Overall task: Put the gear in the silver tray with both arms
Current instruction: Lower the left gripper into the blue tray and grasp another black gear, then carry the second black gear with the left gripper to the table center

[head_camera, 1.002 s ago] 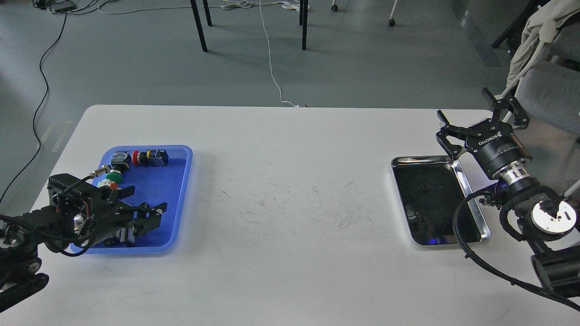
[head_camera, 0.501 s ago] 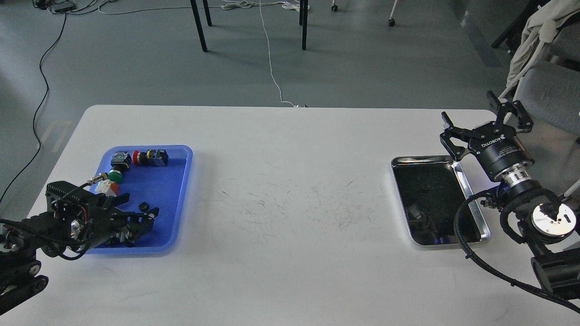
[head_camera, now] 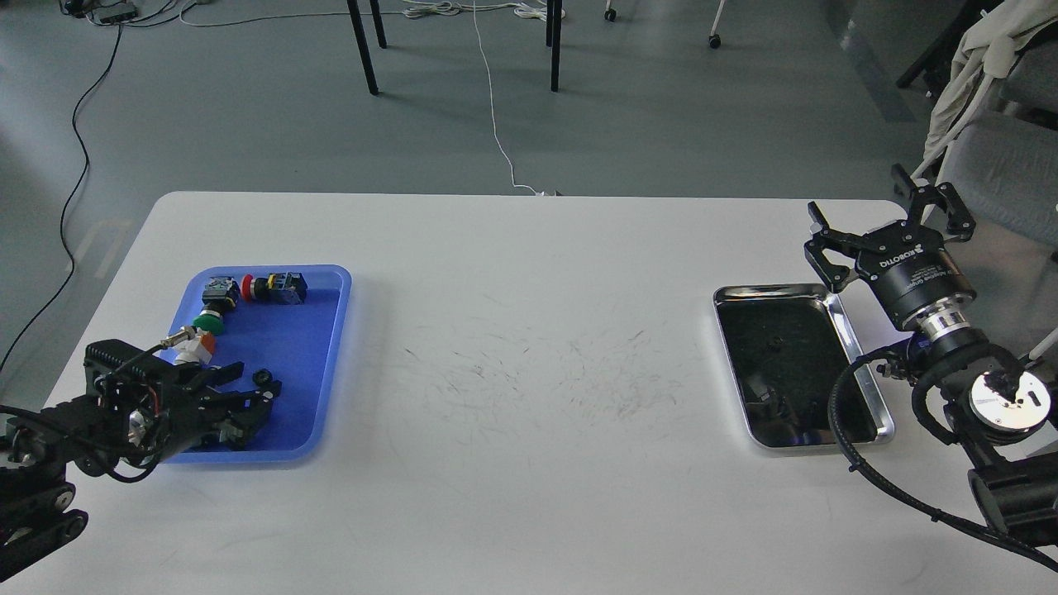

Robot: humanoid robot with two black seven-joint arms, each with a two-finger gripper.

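Note:
A small black gear [head_camera: 263, 378] lies on the floor of the blue plastic tray [head_camera: 285, 343] at the left. My left gripper [head_camera: 245, 392] is low over the tray's near part, its fingers apart and empty, with the gear just past its upper fingertip. The silver tray [head_camera: 769, 292] sits at the right with a dark, reflective, bare floor. My right gripper [head_camera: 884, 216] hovers beyond the silver tray's far right corner, wide open and empty.
The blue tray also holds a red push button [head_camera: 263, 286], a green button [head_camera: 207, 321], a black block [head_camera: 220, 290] and a white and orange part. A grey chair with white cloth [head_camera: 1000, 132] stands past the table's right edge.
My left gripper has drawn back toward the near left and sunk lower, its fingers closer together, uncovering the small black gear. My right gripper has shifted slightly right and nearer.

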